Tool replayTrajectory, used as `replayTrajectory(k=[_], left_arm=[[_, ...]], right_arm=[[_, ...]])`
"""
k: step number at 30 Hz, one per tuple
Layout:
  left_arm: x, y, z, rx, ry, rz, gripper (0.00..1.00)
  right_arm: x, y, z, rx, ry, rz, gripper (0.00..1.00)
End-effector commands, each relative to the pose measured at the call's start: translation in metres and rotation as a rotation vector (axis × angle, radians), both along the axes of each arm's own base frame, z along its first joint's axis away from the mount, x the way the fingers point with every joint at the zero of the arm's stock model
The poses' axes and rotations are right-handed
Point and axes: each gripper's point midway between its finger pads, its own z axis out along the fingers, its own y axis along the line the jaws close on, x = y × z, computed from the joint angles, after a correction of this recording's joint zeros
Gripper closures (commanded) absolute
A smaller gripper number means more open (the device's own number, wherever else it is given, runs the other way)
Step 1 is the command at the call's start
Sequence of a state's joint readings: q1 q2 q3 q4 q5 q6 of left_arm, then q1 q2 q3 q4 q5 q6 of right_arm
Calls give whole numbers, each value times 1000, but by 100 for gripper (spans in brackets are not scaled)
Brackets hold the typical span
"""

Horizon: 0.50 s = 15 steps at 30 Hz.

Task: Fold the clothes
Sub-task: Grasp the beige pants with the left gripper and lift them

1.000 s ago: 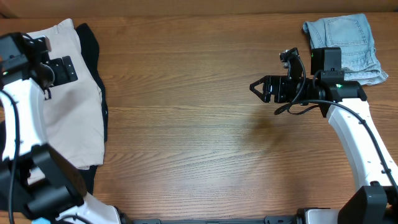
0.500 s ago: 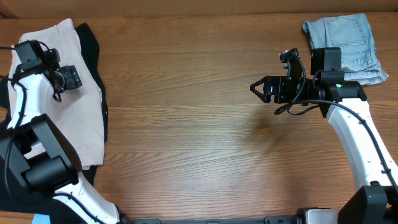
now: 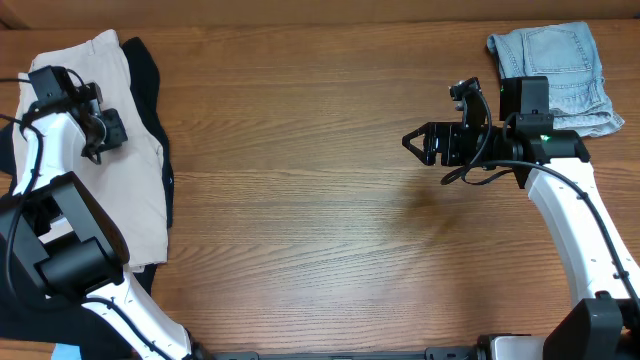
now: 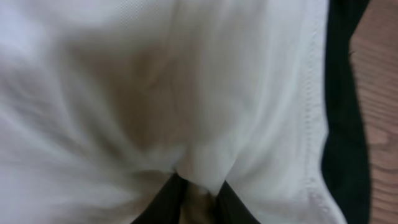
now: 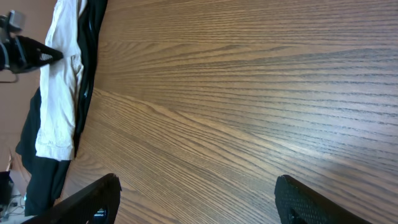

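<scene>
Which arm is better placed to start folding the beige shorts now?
Left. The left gripper sits on the beige shorts, apparently pinching the cloth. The right gripper hangs open over bare table, far across from them.

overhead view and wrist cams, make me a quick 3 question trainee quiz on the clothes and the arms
1. True or false: the right gripper holds the denim shorts.
2. What lies under the beige shorts? A) black top B) denim shorts C) a second beige pair
3. Fill in: the ___ gripper's fingers pinch beige fabric.
Key: 1 false, its fingers are open and empty; 2 A; 3 left gripper.
</scene>
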<state>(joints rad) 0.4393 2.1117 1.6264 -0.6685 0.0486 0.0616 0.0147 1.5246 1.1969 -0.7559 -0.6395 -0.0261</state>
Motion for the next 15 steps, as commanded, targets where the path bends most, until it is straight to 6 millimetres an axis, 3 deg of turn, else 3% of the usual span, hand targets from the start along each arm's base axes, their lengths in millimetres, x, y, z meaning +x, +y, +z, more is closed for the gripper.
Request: replayTrajectory(k=[1, 3, 5, 15], left_arm=[[22, -4, 64, 19, -104, -30, 87], [22, -8, 79, 19, -104, -37, 96], [18, -15, 84, 8, -84, -47, 96], [3, -77, 78, -50, 47, -151, 96]], right_arm=[[3, 3, 9, 3, -29, 10, 17], [3, 3, 9, 3, -28, 10, 18], [3, 3, 9, 3, -28, 10, 18], [3, 3, 9, 4, -23, 9, 23]])
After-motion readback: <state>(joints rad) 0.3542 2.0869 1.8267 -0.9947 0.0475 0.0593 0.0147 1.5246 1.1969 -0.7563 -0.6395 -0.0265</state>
